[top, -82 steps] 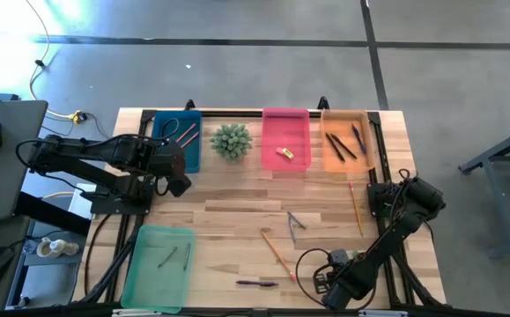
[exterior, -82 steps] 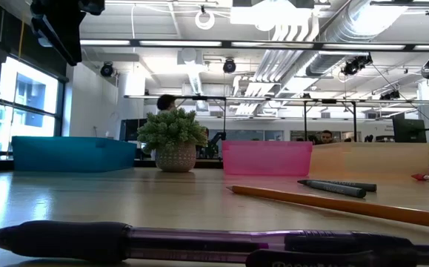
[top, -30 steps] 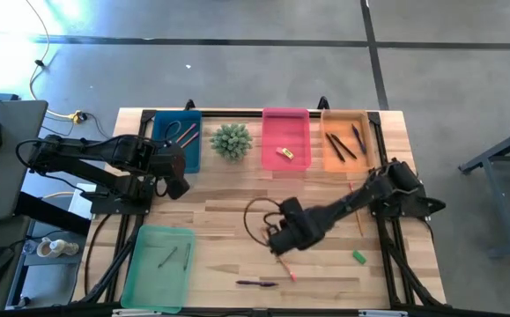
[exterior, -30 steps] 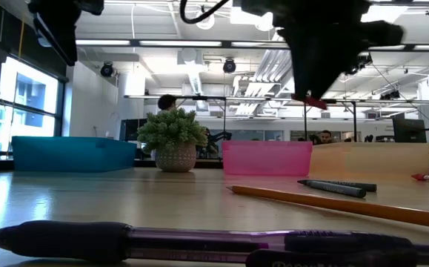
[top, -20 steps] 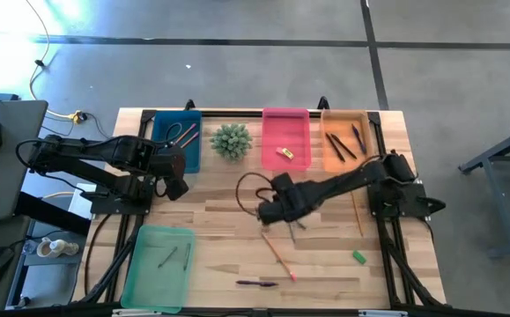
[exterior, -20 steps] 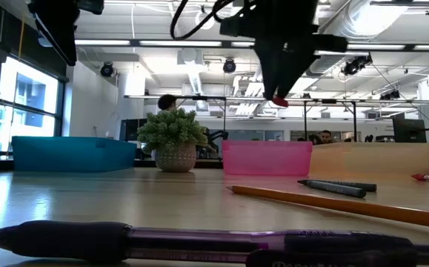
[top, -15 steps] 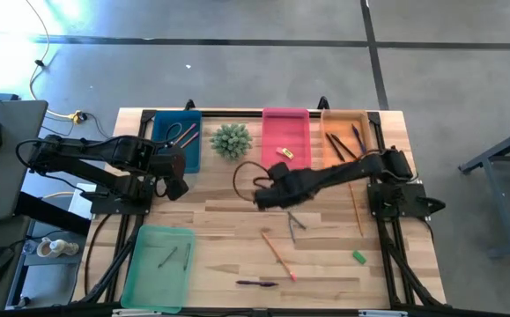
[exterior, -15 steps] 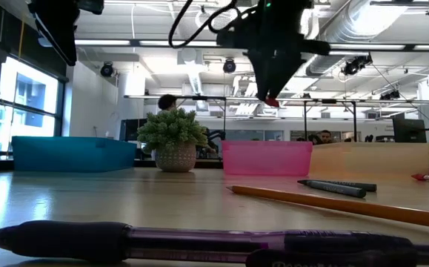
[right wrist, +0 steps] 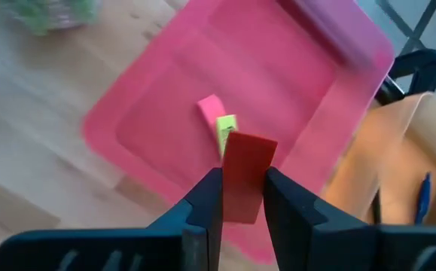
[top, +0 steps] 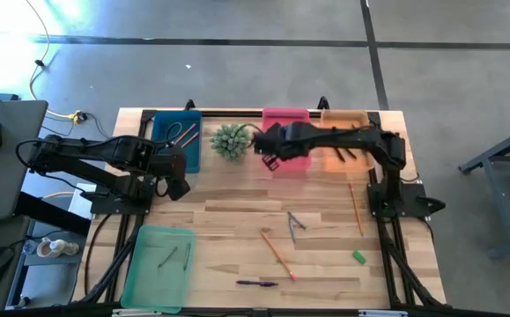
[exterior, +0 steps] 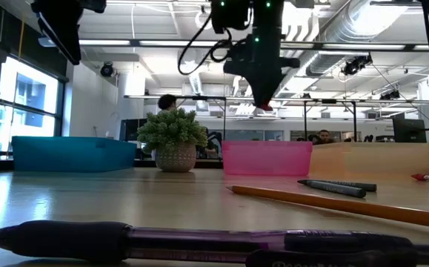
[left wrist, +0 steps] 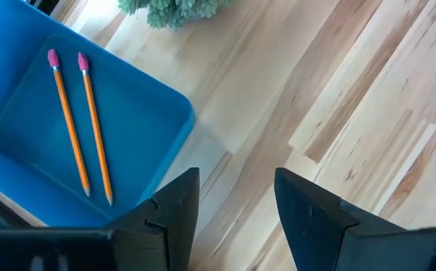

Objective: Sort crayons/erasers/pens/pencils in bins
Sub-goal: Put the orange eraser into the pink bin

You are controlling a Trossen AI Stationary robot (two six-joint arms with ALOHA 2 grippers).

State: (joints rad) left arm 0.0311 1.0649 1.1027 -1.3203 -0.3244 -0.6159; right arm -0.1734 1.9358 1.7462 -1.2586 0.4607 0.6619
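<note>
the right gripper (right wrist: 236,197) hangs over the pink bin (top: 300,116), clenched on a red eraser (right wrist: 244,175); pink and yellow erasers (right wrist: 219,122) already lie inside. two pencils (left wrist: 82,124) sit in the blue bin (left wrist: 22,158), pens in the orange bin (top: 363,117), crayons in the green bin (top: 140,273). a pencil (top: 277,254), a pen (top: 256,283), a green eraser (top: 358,256) and more wait on the table (top: 219,220). half a second ago this gripper was short of the bin. the left gripper (left wrist: 233,199) stands released beside the blue bin.

Red eraser (right wrist: 242,175); pink bin (right wrist: 165,83); blue bin (left wrist: 165,113); 2 orange pencils (left wrist: 82,120).
</note>
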